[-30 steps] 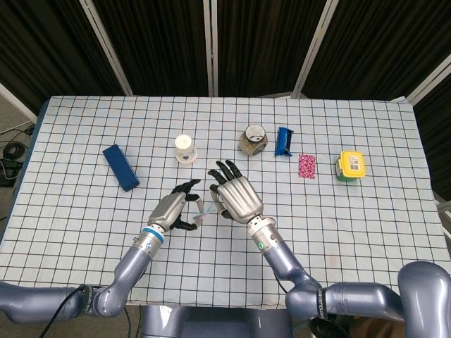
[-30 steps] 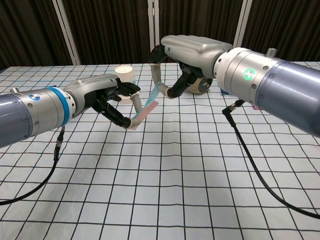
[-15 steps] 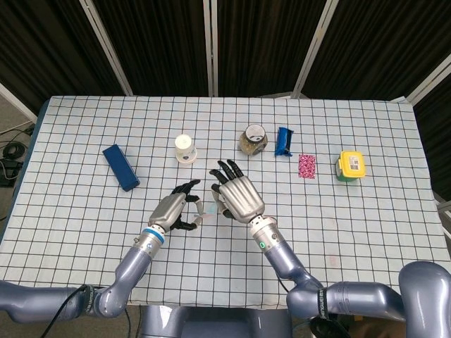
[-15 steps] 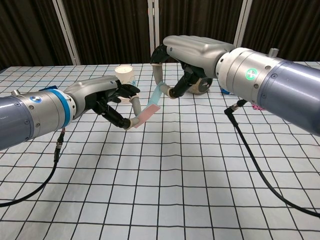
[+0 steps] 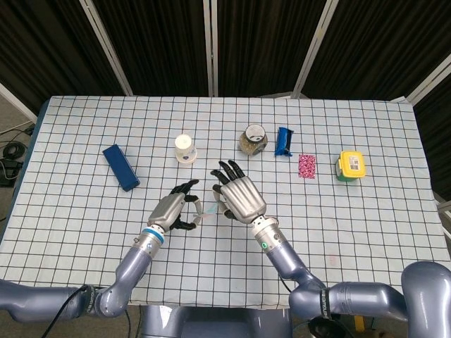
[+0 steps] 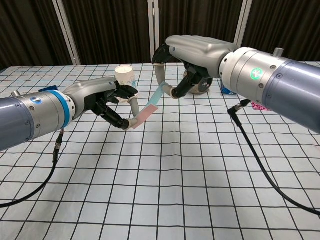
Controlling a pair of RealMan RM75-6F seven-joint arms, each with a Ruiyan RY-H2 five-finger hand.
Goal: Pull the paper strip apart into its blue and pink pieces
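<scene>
Above the middle of the table [image 5: 84,211], a little toward its near edge, the paper strip [image 6: 151,105] is stretched in the air between the two hands, clear of the checked cloth. The left hand [image 6: 102,100] pinches the pink piece [image 6: 142,116] at its lower end between thumb and fingertips, its other fingers stretched out away from them. The right hand [image 6: 192,57] pinches the blue piece [image 6: 158,94] at the upper end, with its remaining fingers stretched out toward the far edge. The two pieces meet near the middle of the strip, which slopes upward from the left hand to the right one; whether they are joined or only overlapping there cannot be told. In the head view the strip is faintly visible between the left hand [image 5: 171,208] and the right hand [image 5: 239,197]. Farther toward the far edge stand a white paper cup [image 5: 184,148], a round jar [image 5: 254,139] and a small blue object [image 5: 283,141]. A blue box [image 5: 120,167] lies toward the left edge, and a pink patterned packet [image 5: 306,166] and a yellow-lidded container [image 5: 351,165] sit toward the right edge.
</scene>
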